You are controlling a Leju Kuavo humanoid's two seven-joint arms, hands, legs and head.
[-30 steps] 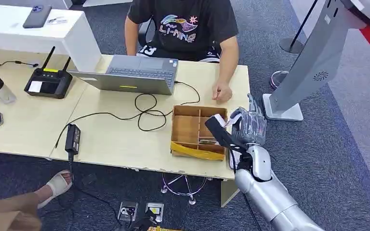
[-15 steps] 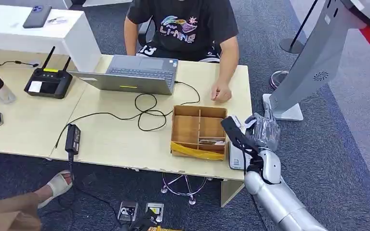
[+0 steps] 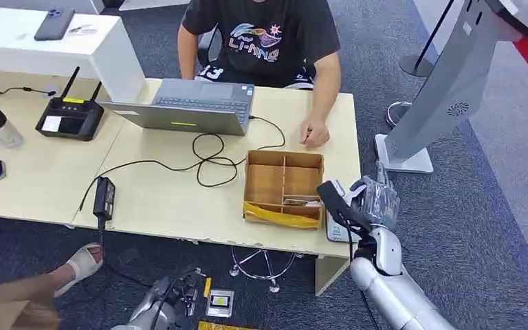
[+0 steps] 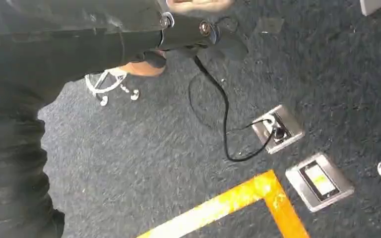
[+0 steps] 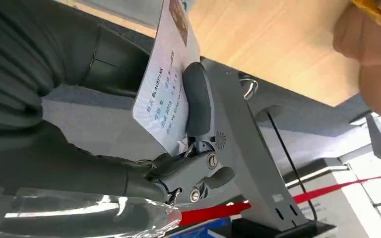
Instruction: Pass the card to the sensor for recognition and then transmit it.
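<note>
My right hand [image 3: 370, 199] hangs over the table's right front corner, beside the wooden box. It pinches a white printed card [image 5: 166, 94] between the thick thumb [image 5: 197, 101] and the darker fingers; the card's white edge [image 3: 339, 185] also peeks out in the head view. Just under the hand a flat white sensor device [image 3: 335, 232] lies at the table edge. My left hand [image 3: 187, 292] hangs low beside the table front, above the carpet. Its fingers [image 4: 188, 29] are loosely extended and hold nothing.
A wooden divided box [image 3: 261, 180] with yellow tape stands left of my right hand. A seated person rests a hand [image 3: 314, 133] on the table behind it. A laptop [image 3: 185, 106], cables and a grey kiosk stand [image 3: 447, 89] are nearby. Floor sockets [image 4: 317, 181] lie below.
My right hand carried the card from above the wooden box rightwards and down to the table's corner over the white device. My left arm has come into the head view at the bottom.
</note>
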